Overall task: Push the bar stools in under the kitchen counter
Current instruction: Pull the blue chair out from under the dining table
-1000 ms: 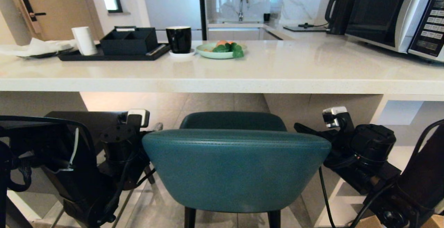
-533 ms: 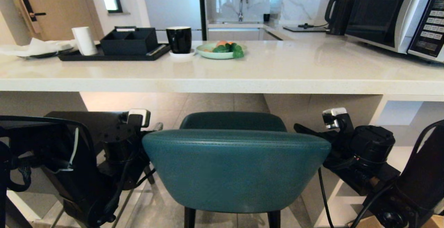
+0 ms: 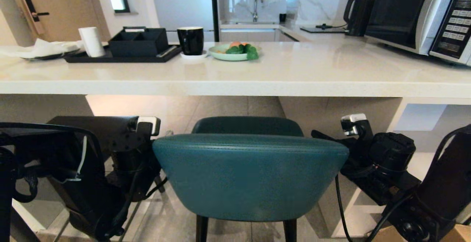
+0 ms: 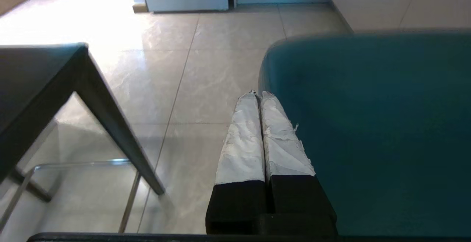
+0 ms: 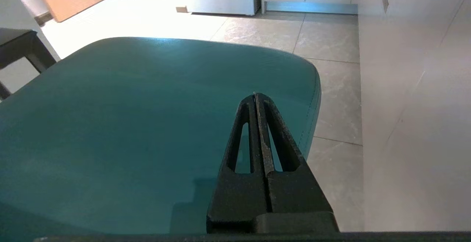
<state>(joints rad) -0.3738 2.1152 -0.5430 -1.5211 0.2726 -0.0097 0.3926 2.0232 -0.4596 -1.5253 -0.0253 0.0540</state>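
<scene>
The white surface (image 3: 235,76) spans the head view, carrying a microwave (image 3: 423,13), a black tray (image 3: 121,56), a mug (image 3: 190,40) and a plate of food (image 3: 232,52). The teal stool (image 3: 250,175) stands centred before it, seat front just under the edge, back outside. The grey stool (image 4: 44,87) stands to its left. The left claw (image 4: 257,96), pressed shut and empty, lies beside the teal seat's left side; the right claw (image 5: 256,96), likewise shut and empty, lies over its right side.

Left gripper (image 4: 257,94) lower centre of wrist frame, fingers pressed together; right gripper (image 5: 255,95) likewise, fingers together.
</scene>
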